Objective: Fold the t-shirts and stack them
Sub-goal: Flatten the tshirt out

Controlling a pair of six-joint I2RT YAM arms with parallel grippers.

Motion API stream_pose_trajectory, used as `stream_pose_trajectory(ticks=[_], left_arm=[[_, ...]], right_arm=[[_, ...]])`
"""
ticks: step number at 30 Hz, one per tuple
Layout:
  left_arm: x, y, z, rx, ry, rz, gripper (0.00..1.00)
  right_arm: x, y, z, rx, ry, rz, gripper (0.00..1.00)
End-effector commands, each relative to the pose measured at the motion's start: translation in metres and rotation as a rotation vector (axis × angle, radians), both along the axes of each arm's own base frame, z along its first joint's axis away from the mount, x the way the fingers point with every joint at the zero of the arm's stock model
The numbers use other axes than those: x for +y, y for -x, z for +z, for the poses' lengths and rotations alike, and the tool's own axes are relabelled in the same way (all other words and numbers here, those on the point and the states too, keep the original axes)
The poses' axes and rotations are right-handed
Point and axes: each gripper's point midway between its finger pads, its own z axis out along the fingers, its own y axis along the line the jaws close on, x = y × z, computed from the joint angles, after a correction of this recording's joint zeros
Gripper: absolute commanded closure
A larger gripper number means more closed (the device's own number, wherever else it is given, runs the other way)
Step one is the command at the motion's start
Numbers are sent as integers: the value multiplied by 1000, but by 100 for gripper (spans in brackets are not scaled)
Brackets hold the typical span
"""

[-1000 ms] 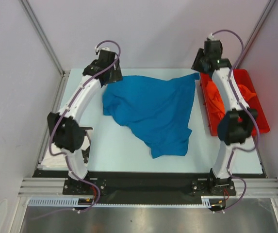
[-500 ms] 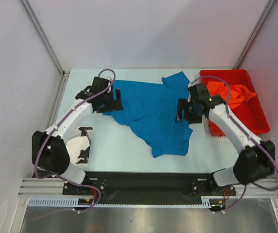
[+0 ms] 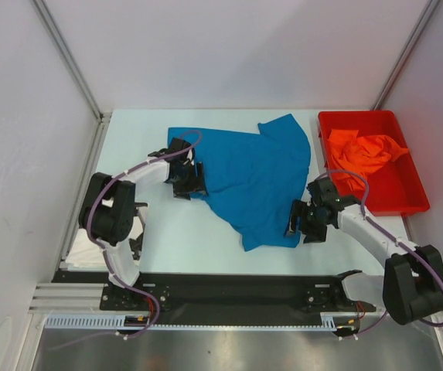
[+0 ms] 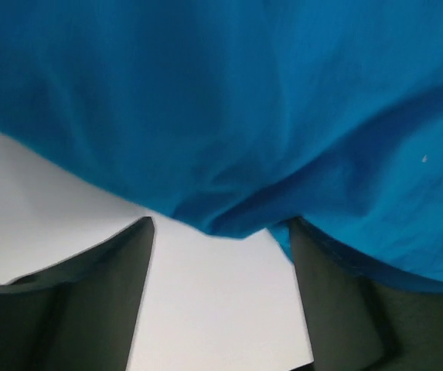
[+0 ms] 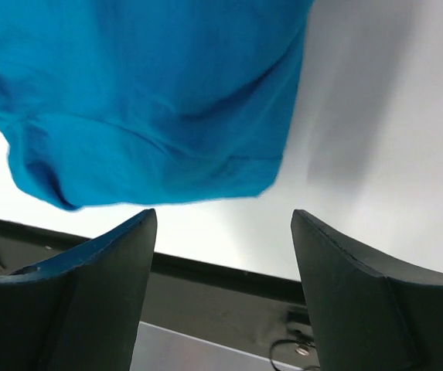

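Observation:
The bright blue t-shirt [image 3: 256, 174] lies spread out in the middle of the table. My left gripper [image 3: 192, 184] is open at its left edge. In the left wrist view the blue cloth [image 4: 229, 100] hangs just past the gripper [image 4: 221, 232] and touches the right finger [image 4: 337, 301]. My right gripper [image 3: 296, 224] is open and empty beside the shirt's near right corner, and that corner [image 5: 151, 108] lies just ahead of the gripper [image 5: 225, 220]. The orange t-shirt [image 3: 369, 151] lies bunched in the red bin [image 3: 403, 202]. The white blotched t-shirt [image 3: 138, 230] is mostly hidden behind my left arm.
The red bin stands along the table's right side, close to my right forearm. The black front rail [image 3: 229, 286] runs along the near edge and shows under the right gripper [image 5: 229, 282]. White walls enclose the table on the left, back and right.
Both arms came down from the back of the table to the blue shirt's edges, the left to its left edge, the right to its near right corner. The shirt's far right part got laid down flat.

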Motion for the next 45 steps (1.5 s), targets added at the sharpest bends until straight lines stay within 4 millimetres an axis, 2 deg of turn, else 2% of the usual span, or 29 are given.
stream_pose_trajectory(ticks=[1, 4, 6, 7, 9, 10, 12, 15, 17, 18, 20, 22, 24, 26, 29, 30, 31, 32, 33, 34, 35, 37, 39, 40, 41, 42, 43, 44, 45], left_arm=[[-13, -33, 18, -87, 33, 6, 33], [-9, -31, 14, -71, 11, 9, 57], [-8, -29, 16, -79, 9, 13, 63], [-6, -28, 20, -88, 8, 12, 73], [-2, -22, 20, -81, -9, 8, 85], [1, -19, 23, -84, -20, 9, 98], [5, -16, 31, -99, -32, 8, 100], [14, -9, 53, -143, -53, 9, 100], [21, 1, 64, -158, -70, 11, 100], [25, 5, 80, -195, -65, 16, 100], [31, 18, 86, -203, -68, 20, 100], [34, 33, 104, -228, -48, 18, 100], [34, 39, 118, -248, -30, 9, 100], [30, 28, 142, -301, -12, 9, 94], [20, -10, 156, -333, -25, -3, 83], [19, -24, 151, -319, -36, -15, 77], [11, -56, 147, -310, -52, -15, 59], [12, -63, 135, -244, -86, -13, 49], [12, -76, 131, -229, -111, -22, 42], [12, -103, 158, -301, -134, 3, 31], [23, -104, 127, -192, -232, 20, 23], [32, -114, 139, -211, -286, 38, 16], [35, -103, 150, -241, -291, 23, 18], [39, -81, 124, -173, -307, -1, 21], [38, -77, 121, -194, -289, 2, 23], [41, -52, 112, -183, -261, -2, 26], [48, -34, 103, -151, -271, -7, 28], [43, -23, 115, -197, -212, -7, 29], [44, -11, 107, -180, -199, -9, 29]], right_arm=[[15, -23, 0, -38, -75, -57, 27], [15, -24, -10, -15, -67, -72, 38], [16, -27, -11, -25, -68, -79, 43], [16, -31, -11, -40, -67, -84, 45], [15, -34, -12, -49, -62, -92, 67], [15, -34, -13, -48, -57, -94, 83], [15, -36, -9, -57, -55, -91, 100], [13, -34, 7, -86, -29, -74, 100], [11, -30, 33, -117, -29, -74, 100], [7, -18, 40, -79, -18, -77, 100], [11, -15, 76, -130, -62, -86, 100], [15, -4, 104, -145, -107, -76, 100], [15, -6, 126, -202, -130, -77, 100], [13, -21, 147, -261, -130, -71, 100], [2, -68, 145, -255, -154, -127, 100], [3, -98, 144, -275, -162, -129, 100], [-6, -117, 139, -264, -172, -157, 99], [-12, -132, 133, -251, -156, -169, 85], [-17, -155, 148, -308, -125, -144, 77], [-29, -167, 119, -206, -59, -160, 71], [-33, -174, 119, -191, -37, -150, 64], [-43, -180, 119, -169, 16, -135, 60], [-47, -177, 124, -199, 37, -133, 52], [-46, -166, 125, -209, 44, -128, 46], [-43, -159, 124, -211, 43, -126, 44], [-33, -142, 117, -197, 16, -94, 44], [-30, -135, 107, -168, 3, -85, 44], [-20, -123, 107, -171, -16, -56, 43], [-15, -112, 102, -154, -19, -42, 40]])
